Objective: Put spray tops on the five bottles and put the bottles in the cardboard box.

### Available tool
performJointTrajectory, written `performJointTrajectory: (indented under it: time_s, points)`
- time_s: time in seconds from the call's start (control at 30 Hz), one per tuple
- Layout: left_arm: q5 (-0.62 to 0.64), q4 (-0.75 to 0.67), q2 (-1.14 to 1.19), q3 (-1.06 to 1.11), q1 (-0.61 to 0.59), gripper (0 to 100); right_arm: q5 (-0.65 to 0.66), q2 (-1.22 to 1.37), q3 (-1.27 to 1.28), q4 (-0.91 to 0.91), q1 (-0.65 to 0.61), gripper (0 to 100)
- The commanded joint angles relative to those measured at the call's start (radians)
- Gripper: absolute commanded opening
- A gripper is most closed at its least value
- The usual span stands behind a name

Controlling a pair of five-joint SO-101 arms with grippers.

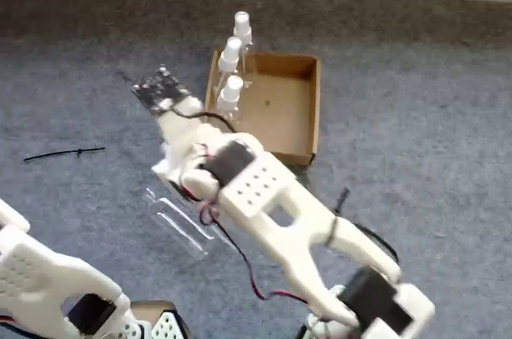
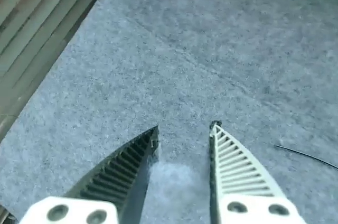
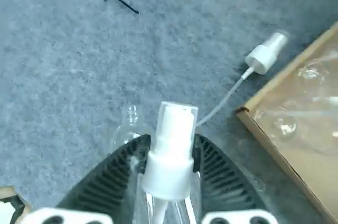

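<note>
Currently three bottles (image 1: 231,91) in box (image 1: 282,111); right jaws grip capped fourth bottle (image 3: 169,155); fifth bottle (image 3: 129,121) uncapped; left jaws apart

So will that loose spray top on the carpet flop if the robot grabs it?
Probably: the spray top trails a thin, curved tube, so it likely wobbles. It looks small and plastic, probably light. Its round head may roll.

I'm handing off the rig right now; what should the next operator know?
Left pincer: open, over bare carpet.
Right pincer: shut on a capped bottle, near the cardboard box.
Done: three capped bottles stand in the box.
To do: box the held bottle; fit the loose spray top, lying by the box corner, on the uncapped bottle; box it.
</note>
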Motion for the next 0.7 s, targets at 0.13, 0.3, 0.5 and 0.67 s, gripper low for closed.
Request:
performJointTrajectory:
  time_s: [0.13,0.3,0.5,0.67]
  points:
    - [-0.041,-0.002,0.051,-0.062,-0.004,15,-0.005,0.328,-0.245,0.012,-0.028,11.2]
    - [-0.041,0.005,0.053,-0.059,0.019,15,0.063,0.481,-0.298,0.010,-0.027,18.9]
    - [-0.041,0.005,0.054,-0.059,0.024,15,0.135,0.515,-0.315,0.015,-0.035,25.1]
    - [-0.041,0.005,0.054,-0.059,0.024,15,0.135,0.495,-0.321,0.093,-0.038,25.3]
